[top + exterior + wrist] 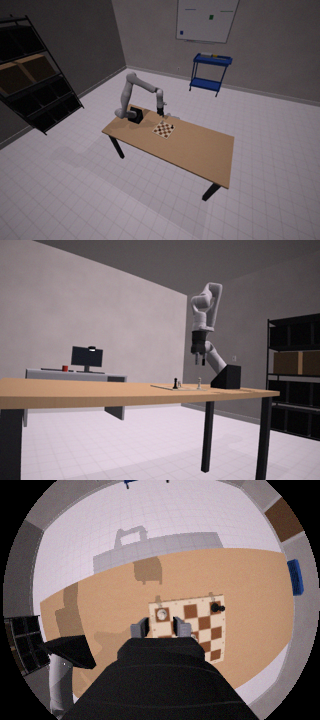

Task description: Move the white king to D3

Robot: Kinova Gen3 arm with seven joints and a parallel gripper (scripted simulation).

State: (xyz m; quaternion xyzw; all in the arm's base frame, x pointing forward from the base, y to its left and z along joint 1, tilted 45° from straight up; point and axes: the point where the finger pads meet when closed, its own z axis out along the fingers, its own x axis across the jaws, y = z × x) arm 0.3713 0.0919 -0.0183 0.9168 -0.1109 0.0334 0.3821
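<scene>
The chessboard (165,135) (160,386) (207,634) lies on the wooden table (193,152) (77,389) (120,587) near the arm's base. The white king (162,121) (199,382) (160,615) stands upright at the board's edge nearest the arm. A black piece (172,126) (175,383) (216,607) stands at the far side of the board, and a small white piece (179,384) stands near it. My gripper (160,113) (200,364) (161,623) is open and empty. It points straight down and hangs well above the white king, which shows between the fingers in the wrist view.
The arm's black base block (135,115) (227,380) stands on the table next to the board. A blue cart (210,71) stands by the far wall, a dark shelving rack (31,77) (294,369) at the side, and a desk with a monitor (86,357) beyond the table.
</scene>
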